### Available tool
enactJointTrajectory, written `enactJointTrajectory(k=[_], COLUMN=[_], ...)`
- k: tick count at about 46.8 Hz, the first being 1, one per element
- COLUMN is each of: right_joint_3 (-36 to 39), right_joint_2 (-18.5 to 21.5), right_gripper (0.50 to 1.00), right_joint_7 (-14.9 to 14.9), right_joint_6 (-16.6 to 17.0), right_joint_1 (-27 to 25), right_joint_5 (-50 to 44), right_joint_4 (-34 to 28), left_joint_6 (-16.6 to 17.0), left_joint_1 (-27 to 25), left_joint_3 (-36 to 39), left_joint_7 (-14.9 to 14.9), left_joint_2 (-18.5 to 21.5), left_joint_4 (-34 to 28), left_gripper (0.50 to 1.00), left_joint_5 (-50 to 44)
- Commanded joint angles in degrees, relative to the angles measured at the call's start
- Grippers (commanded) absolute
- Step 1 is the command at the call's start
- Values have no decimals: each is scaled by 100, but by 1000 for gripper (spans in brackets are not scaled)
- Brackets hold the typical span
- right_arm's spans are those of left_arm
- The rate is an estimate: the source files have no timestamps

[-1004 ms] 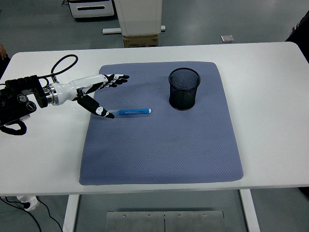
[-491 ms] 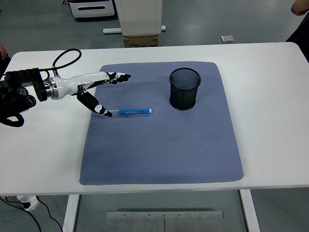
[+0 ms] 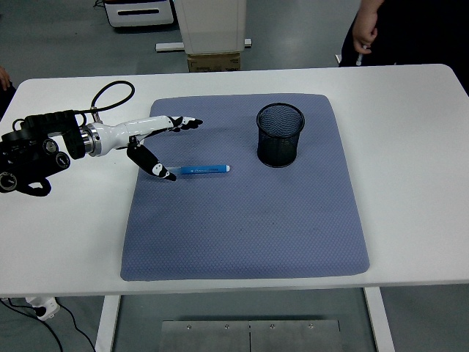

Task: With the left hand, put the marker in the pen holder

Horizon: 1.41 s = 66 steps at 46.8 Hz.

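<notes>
The left hand [image 3: 157,143] reaches in from the left edge of the white tabletop [image 3: 410,139], over the left side of a grey-blue mat [image 3: 242,235]. Its fingers are spread and hold nothing: the four long ones point right above the mat, while the thumb [image 3: 154,166] angles down toward the mat, its tip just beside the near end of the marker [image 3: 202,170].

The marker, blue, lies flat on the mat, pointing left to right. Further right, well apart from it, a black mesh pen holder [image 3: 279,135] stands upright on the mat, and looks empty. A person [image 3: 399,29] stands beyond the far right edge of the tabletop.

The step in hand looks like the approach to the grasp; nothing is picked up yet. The next move calls for bringing the fingers down over the marker and pinching it against the thumb, then lifting it, carrying it right and tipping it upright over the holder's mouth.
</notes>
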Motion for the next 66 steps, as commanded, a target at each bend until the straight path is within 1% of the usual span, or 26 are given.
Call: enactJointTrajectory(k=[1,14,20,24,28,34,43,45,49,52,54,57,59,60,61,62,64,65,66], right_joint_3=[0,0,0,0,0,0,0,0,0,0,-8,0,0,0,0,0,-8,-8,0], right_joint_2=[0,0,0,0,0,0,0,0,0,0,0,0,0,0,0,0,0,0,0], right_gripper=[1000,1000,1000,1000,1000,1000,1000,1000,1000,1000,1000,1000,1000,1000,1000,1000,1000,1000,1000], right_joint_7=[0,0,0,0,0,0,0,0,0,0,0,0,0,0,0,0,0,0,0], right_joint_6=[0,0,0,0,-9,-9,0,0,0,0,0,-9,-9,0,0,-9,0,0,-9], right_joint_1=[3,3,3,3,3,3,3,3,3,3,3,3,3,3,3,3,3,3,3], right_joint_5=[0,0,0,0,0,0,0,0,0,0,0,0,0,0,0,0,0,0,0], right_joint_4=[-1,-1,-1,-1,-1,-1,-1,-1,-1,-1,-1,-1,-1,-1,-1,-1,-1,-1,-1], left_joint_6=[9,9,9,9,0,0,-9,-18,-18,-18,-18,-18,-18,-18,-18,-18,-18,-18,-18], left_joint_1=[-5,-40,-84,-119,-163,-163,-198,-198,-207,-233,-251,-251,-259,-259,-259,-259,-268,-268,-286], left_joint_3=[33,42,42,42,51,51,51,59,156,244,288,332,341,358,358,367,393,393,411], left_joint_7=[25,25,51,147,174,367,376,385,499,517,517,517,526,517,517,517,526,526,526], left_joint_2=[-64,-170,-205,-214,-275,-354,-486,-565,-618,-636,-636,-636,-636,-644,-644,-671,-706,-706,-715], left_joint_4=[1,1,10,10,10,19,19,72,160,168,168,186,186,203,204,221,230,230,230], left_gripper=[1000,1000,1000,1000,1000,1000,1000,1000,1000,968,959,933,930,912,912,869,842,842,810], left_joint_5=[-2,16,489,753,824,1009,1176,1211,1211,1211,1211,1211,1211,1211,1211,1211,1220,1220,1220])
